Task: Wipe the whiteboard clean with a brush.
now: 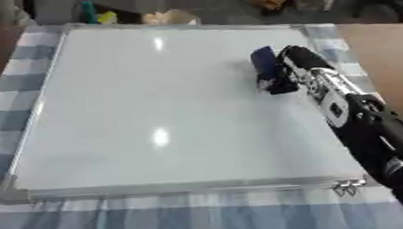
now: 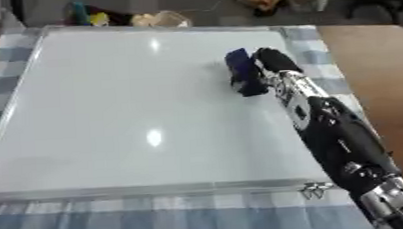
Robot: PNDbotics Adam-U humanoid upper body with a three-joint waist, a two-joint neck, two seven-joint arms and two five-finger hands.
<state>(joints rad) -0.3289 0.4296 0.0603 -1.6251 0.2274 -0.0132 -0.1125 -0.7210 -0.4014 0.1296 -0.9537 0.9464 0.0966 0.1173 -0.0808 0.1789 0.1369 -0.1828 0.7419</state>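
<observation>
A large whiteboard (image 1: 152, 104) with a silver frame lies flat on a blue-and-white checked cloth. Its surface looks blank, with only light glare spots. My right hand (image 1: 294, 65) reaches in from the lower right and is curled round a dark blue brush (image 1: 264, 65) that rests on the board's right part, near the upper right corner. The black forearm (image 1: 363, 121) runs along the board's right edge. My left hand shows in neither view.
The checked cloth (image 1: 159, 222) covers the table around the board. A metal clip (image 1: 346, 188) sits at the board's lower right corner. Brown table top (image 1: 390, 50) lies to the right. Yellow and teal clutter (image 1: 98, 15) stands beyond the far edge.
</observation>
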